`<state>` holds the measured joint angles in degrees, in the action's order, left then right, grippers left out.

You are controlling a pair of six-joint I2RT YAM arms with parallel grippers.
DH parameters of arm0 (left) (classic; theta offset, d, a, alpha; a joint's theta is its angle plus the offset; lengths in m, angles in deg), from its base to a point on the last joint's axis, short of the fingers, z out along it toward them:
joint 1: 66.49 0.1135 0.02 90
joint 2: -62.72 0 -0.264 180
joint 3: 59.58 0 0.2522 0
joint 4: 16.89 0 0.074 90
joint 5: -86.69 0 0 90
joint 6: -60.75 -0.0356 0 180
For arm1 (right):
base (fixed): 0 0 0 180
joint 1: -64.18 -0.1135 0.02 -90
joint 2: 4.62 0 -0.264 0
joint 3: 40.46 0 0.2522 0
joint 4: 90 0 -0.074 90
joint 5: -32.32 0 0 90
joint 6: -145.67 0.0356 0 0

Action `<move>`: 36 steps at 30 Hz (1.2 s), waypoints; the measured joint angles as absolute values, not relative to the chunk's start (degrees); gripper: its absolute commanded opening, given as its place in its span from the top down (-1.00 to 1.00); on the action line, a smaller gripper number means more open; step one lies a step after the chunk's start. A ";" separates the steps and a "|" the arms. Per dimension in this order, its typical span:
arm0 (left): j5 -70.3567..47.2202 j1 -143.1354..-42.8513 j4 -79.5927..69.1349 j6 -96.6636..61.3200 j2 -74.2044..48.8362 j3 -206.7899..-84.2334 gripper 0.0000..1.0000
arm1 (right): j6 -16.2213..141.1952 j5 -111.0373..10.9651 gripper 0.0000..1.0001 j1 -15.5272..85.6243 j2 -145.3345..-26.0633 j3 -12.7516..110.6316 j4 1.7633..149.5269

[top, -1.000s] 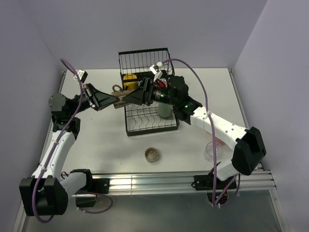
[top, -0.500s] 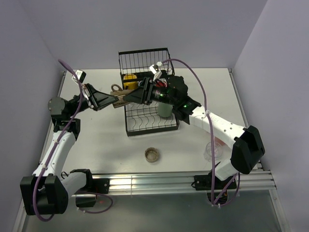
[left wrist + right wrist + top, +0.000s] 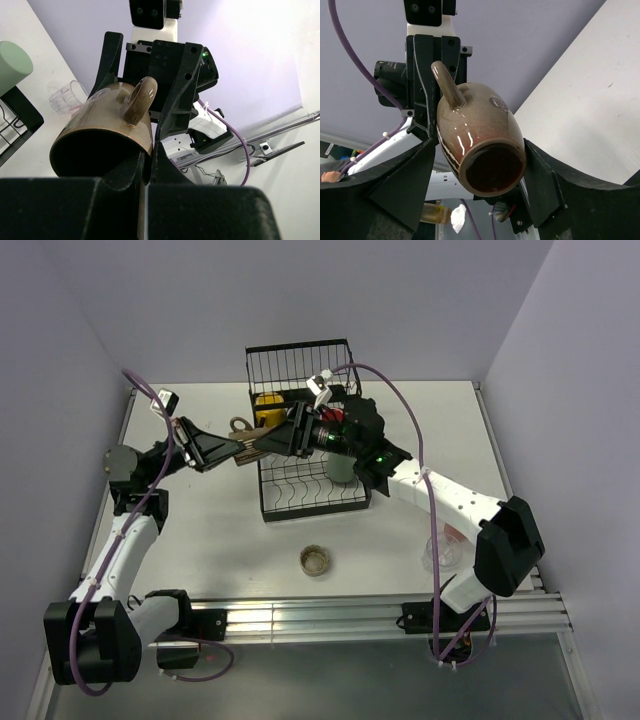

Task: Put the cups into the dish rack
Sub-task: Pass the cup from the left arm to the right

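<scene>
step in hand: a mid-air handover of the brown mug [image 3: 107,130] between the arms, judged to come ahead of loading. nearest, the left gripper [image 3: 147,162] is clamped tight on the mug's rim. the mug lies on its side, handle up, base pointing away from that gripper. just beyond, the right gripper [image 3: 479,150] stands wide with a finger at each flank of the mug's base end; whether its pads press the glaze i cannot tell. below both grippers sits the dish rack [image 3: 266,502], holding a green tumbler [image 3: 342,470] and a yellow mug [image 3: 267,405].

next move, in my judgement: the right needs a firm hold before the left lets go.

the left wrist view alone shows the rim pinch. the right wrist view alone shows the mug's base. the top view shows the rack beneath, and a low brownish glass [image 3: 315,560] and a clear glass [image 3: 438,552] well back toward the arm bases.
</scene>
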<state>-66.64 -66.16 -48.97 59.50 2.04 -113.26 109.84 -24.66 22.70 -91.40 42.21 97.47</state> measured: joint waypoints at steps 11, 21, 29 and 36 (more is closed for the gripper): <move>-66.38 -67.12 -49.84 59.45 1.84 -112.89 1.00 | 109.80 -24.90 -0.11 22.13 -91.88 42.41 97.56; -65.65 -67.29 -46.52 56.44 2.30 -112.87 0.66 | 109.19 -25.58 0.96 22.20 -91.84 42.41 96.49; -64.23 -68.65 -37.89 49.20 3.89 -113.26 0.07 | 107.46 -27.88 1.00 21.39 -89.83 42.30 92.40; -63.38 -69.04 -32.38 45.07 5.58 -114.09 0.00 | 106.13 -29.32 1.00 21.26 -87.01 41.47 89.56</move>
